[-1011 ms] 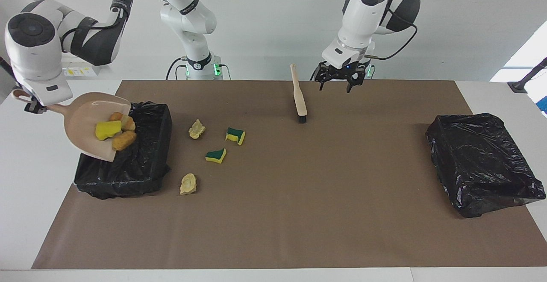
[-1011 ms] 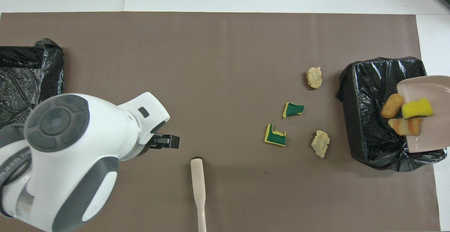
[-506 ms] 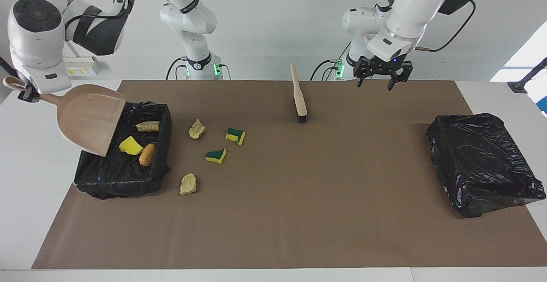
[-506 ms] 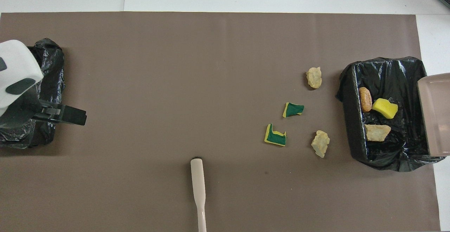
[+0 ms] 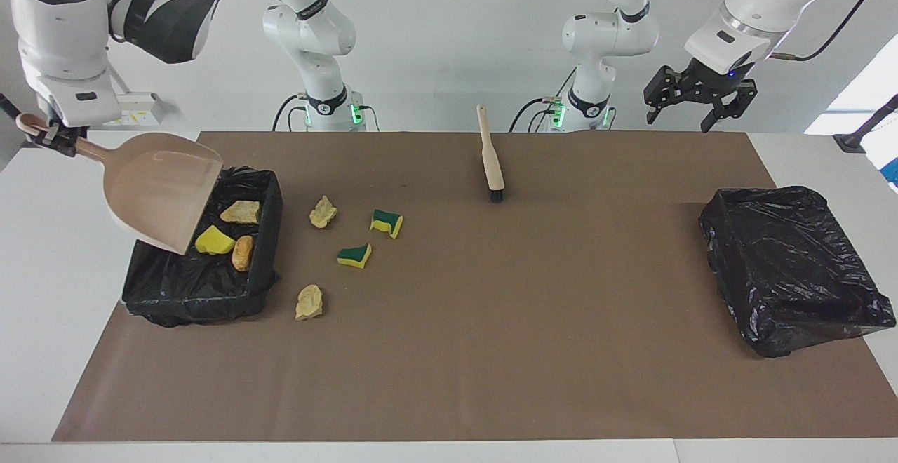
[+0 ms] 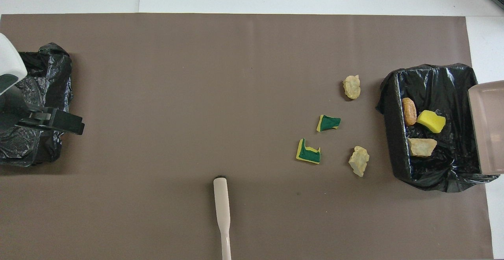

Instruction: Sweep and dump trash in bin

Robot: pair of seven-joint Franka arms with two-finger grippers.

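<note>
The beige plastic dustpan [image 5: 158, 196], which 1 second ago carried 3 pieces tilted over the black-bagged bin [image 5: 203, 287] at the right arm's end of the table, now hangs empty above that bin. Its load has dropped in: a plain yellow sponge chunk [image 5: 215, 241], an orange-brown oval lump [image 5: 243, 252] and a pale beige wad [image 5: 240, 212] lie on the bag's floor. The right gripper [image 5: 48, 137] is clamped shut on the dustpan's handle.

The left gripper [image 5: 700, 95] has swung away from the beige hand brush with black bristles [image 5: 490, 158] and lifted; it now hangs with its fingers spread wide and nothing in them, over the second black-bagged bin [image 5: 793, 266] at the left arm's end, as the overhead view shows.

4 pieces remain on the brown mat [image 5: 491, 351]: from the green-and-yellow sponge chunk [image 5: 354, 255], another such chunk [image 5: 386, 222] sits at 1 o'clock in the facing view, a pale wad [image 5: 323, 212] at 11 and another wad [image 5: 309, 302] at 7. So 1 dump looks complete, and a second sweep seems needed.
</note>
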